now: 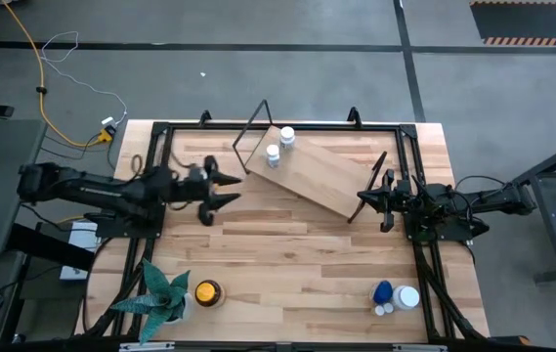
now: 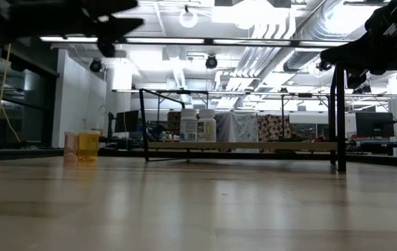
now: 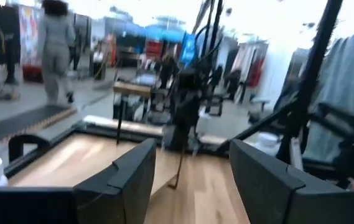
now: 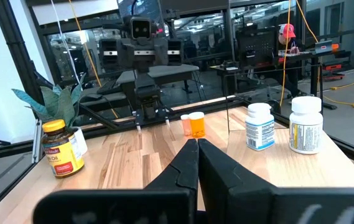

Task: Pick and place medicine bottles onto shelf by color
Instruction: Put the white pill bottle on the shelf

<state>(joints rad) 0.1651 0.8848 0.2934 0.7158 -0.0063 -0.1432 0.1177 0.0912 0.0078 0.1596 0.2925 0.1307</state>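
Two white bottles [image 1: 279, 145] stood on the shelf [image 1: 321, 176] at upper middle, sorted by color, while the left gripper [image 1: 225, 188] hovered beside it, fingers open and empty, and the right gripper [image 1: 363, 197] waited closed.

Probably a robotics lab, exposed ceiling ducts [image 2: 282, 28], concrete floor [image 1: 258, 68], monitors [image 4: 254, 43]

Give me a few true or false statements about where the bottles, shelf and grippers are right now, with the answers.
1. Two white bottles stand on the shelf. True.
2. The left gripper holds a bottle. False: its fingers are apart with nothing between them.
3. The right gripper is shut. True.
4. The amber bottle is on the shelf. False: it stands on the table beside the plant.
5. The blue bottle sits near the right arm's side. True.
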